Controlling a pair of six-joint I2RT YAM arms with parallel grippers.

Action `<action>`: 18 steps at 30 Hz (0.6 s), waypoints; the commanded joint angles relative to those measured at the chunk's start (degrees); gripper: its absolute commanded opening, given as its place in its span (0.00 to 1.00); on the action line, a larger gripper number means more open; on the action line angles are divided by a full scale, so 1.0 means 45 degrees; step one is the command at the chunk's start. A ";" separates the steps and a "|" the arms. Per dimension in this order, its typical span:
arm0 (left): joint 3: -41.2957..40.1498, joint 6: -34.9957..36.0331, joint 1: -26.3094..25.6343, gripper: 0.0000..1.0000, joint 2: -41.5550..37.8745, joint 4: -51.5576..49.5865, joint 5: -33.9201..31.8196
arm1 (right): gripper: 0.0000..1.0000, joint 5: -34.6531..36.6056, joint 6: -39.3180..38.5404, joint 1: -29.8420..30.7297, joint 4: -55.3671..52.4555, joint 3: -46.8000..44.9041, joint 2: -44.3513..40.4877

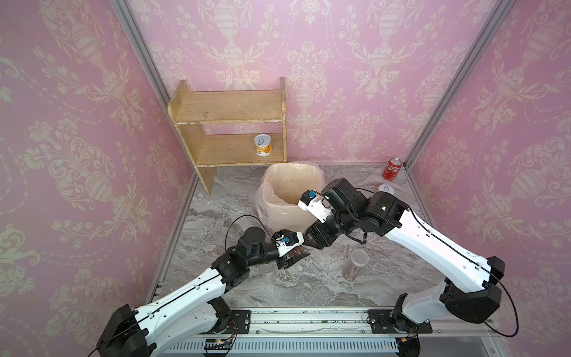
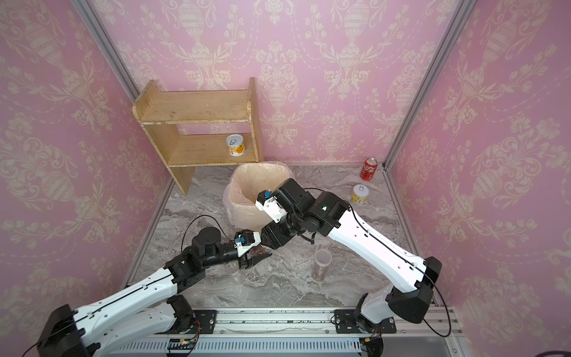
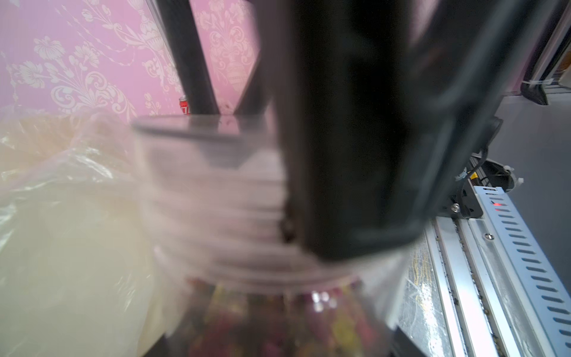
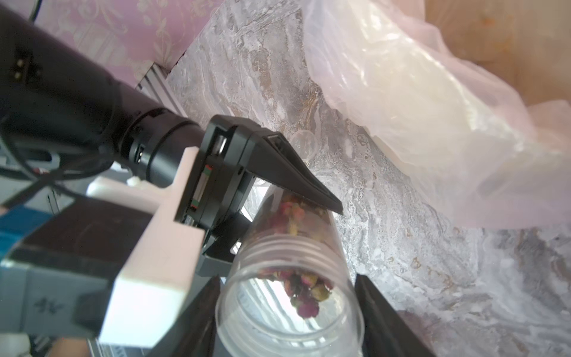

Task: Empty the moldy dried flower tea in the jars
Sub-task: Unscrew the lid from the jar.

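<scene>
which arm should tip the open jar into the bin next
Left, probably: the left fingers clamp the open jar with tea beside the bin. The right fingers flank its mouth, grip unclear, and might block the pour.

jar (image 3: 216,201) blurred, tin (image 1: 385,188) partly hidden

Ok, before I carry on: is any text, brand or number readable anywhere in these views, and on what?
Nothing can be quoted with certainty.
Red can: white script on its side, too blurred to read.
Tin on the shelf: orange print, no legible letters.
Tin on the table: print too small to read.
Open jar: no label visible.
</scene>
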 commanded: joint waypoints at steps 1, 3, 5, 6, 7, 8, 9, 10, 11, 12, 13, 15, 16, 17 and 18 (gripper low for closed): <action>-0.0005 -0.0707 0.0087 0.54 0.0015 0.0470 0.0855 | 0.38 -0.1782 -0.6571 0.0140 -0.0923 0.0331 -0.0266; -0.0133 -0.0948 0.0105 0.55 0.0006 0.0690 0.1062 | 0.37 -0.1576 -0.8759 0.0149 -0.0948 0.0187 -0.0559; -0.0186 -0.1130 0.0117 0.55 0.0025 0.0770 0.1256 | 0.36 -0.0989 -1.0275 0.0184 -0.0819 0.0155 -0.0718; -0.0206 -0.1181 0.0126 0.55 0.0039 0.0781 0.1353 | 0.35 -0.0687 -1.0782 0.0239 -0.0888 0.0224 -0.0700; -0.0228 -0.1237 0.0126 0.55 0.0034 0.0801 0.1429 | 0.35 -0.0295 -1.1178 0.0335 -0.0989 0.0307 -0.0663; -0.0239 -0.1297 0.0128 0.55 0.0049 0.0830 0.1458 | 0.35 0.0161 -1.1522 0.0454 -0.1111 0.0402 -0.0608; -0.0260 -0.1344 0.0161 0.56 0.0064 0.0858 0.1494 | 0.36 0.0516 -1.1857 0.0535 -0.1178 0.0438 -0.0592; -0.0260 -0.1368 0.0183 0.56 0.0092 0.0896 0.1555 | 0.36 0.0941 -1.2080 0.0632 -0.1125 0.0348 -0.0613; -0.0291 -0.1406 0.0195 0.56 0.0120 0.0916 0.1548 | 0.36 0.1176 -1.2219 0.0701 -0.1018 0.0235 -0.0682; -0.0298 -0.1399 0.0204 0.56 0.0141 0.0923 0.1559 | 0.36 0.1152 -1.2408 0.0704 -0.0966 0.0139 -0.0779; -0.0314 -0.1399 0.0223 0.56 0.0161 0.0952 0.1578 | 0.36 0.1006 -1.2492 0.0717 -0.0754 -0.0061 -0.0998; -0.0351 -0.1418 0.0223 0.56 0.0162 0.1025 0.1529 | 0.36 0.0664 -1.2512 0.0697 -0.0129 -0.0552 -0.1477; -0.0389 -0.1443 0.0208 0.56 0.0157 0.1074 0.1471 | 0.36 0.0465 -1.2445 0.0685 0.0246 -0.0806 -0.1747; -0.0414 -0.1467 0.0219 0.56 0.0121 0.1103 0.1367 | 0.36 0.0286 -1.2282 0.0701 0.0611 -0.1012 -0.2015; -0.0437 -0.1457 0.0219 0.56 0.0087 0.1111 0.1248 | 0.36 0.0179 -1.2086 0.0689 0.0862 -0.1176 -0.2212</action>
